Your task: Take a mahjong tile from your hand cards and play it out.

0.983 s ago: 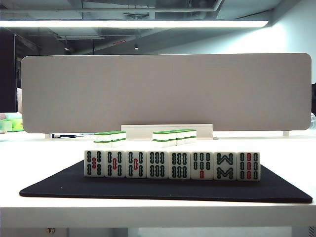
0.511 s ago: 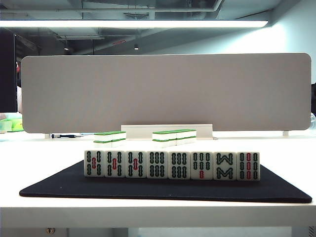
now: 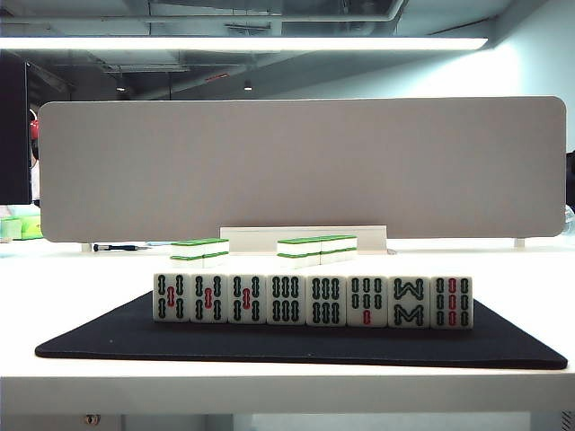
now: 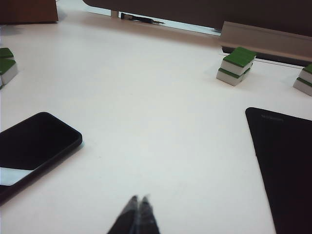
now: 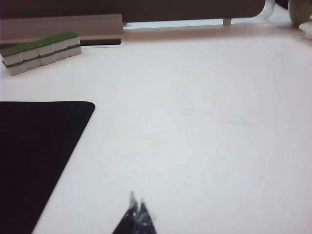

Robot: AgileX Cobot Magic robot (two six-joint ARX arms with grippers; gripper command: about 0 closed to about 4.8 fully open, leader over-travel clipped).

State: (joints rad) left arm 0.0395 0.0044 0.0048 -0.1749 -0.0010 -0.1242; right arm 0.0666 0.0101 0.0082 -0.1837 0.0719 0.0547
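The hand cards (image 3: 313,300) stand upright in one row of several white tiles on the black mat (image 3: 269,343), their green and red bamboo-stick faces turned toward the exterior camera. The mahjong tile is still among them. My left gripper (image 4: 139,199) is shut with nothing in it, low over bare white table beside the mat's edge (image 4: 287,165). My right gripper (image 5: 136,201) is also shut and empty, over white table on the other side of the mat (image 5: 34,156). Neither gripper shows in the exterior view.
Green-and-white tiles lie in stacks behind the mat (image 3: 199,252) (image 3: 316,249), seen too in the wrist views (image 4: 236,66) (image 5: 41,51). A black phone (image 4: 34,146) lies near the left gripper. A grey divider panel (image 3: 305,166) with a white rail (image 3: 304,239) closes the back.
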